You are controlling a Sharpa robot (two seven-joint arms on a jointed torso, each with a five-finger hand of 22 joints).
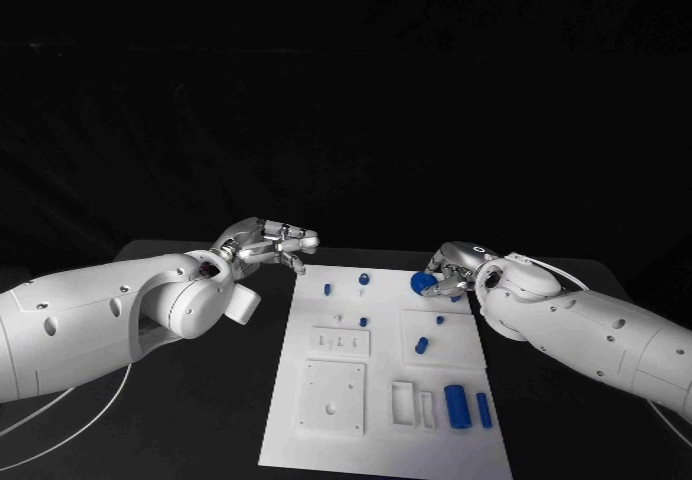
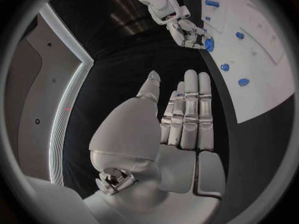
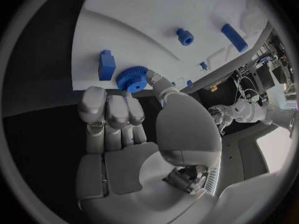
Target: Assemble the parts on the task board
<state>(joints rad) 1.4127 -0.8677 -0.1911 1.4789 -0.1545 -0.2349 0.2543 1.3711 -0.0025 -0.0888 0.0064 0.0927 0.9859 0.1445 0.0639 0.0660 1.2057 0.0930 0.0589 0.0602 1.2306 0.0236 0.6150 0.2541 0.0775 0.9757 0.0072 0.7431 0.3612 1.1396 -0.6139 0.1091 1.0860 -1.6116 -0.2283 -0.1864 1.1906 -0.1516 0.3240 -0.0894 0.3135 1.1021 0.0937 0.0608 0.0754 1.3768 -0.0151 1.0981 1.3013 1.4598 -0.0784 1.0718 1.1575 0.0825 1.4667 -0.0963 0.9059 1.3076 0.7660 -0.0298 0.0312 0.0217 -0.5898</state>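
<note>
Blue gear (image 3: 132,78) pinched in right robot hand (image 3: 134,119), on task board (image 1: 387,400)

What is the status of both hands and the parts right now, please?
Right hand pinching blue gear at board's far edge. Left hand open, off board. Nothing blocking.

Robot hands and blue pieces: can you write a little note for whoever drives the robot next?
Right hand: pinches a blue gear at the far right corner of the task board.
Left hand: open, holds nothing, off the board's far left corner.
Parts: two long blue pieces lie near the board's near right; several small blue pieces are scattered across the middle and far end.
Done: gear gripped.
Left: seat the gear, then place the other pieces.
</note>
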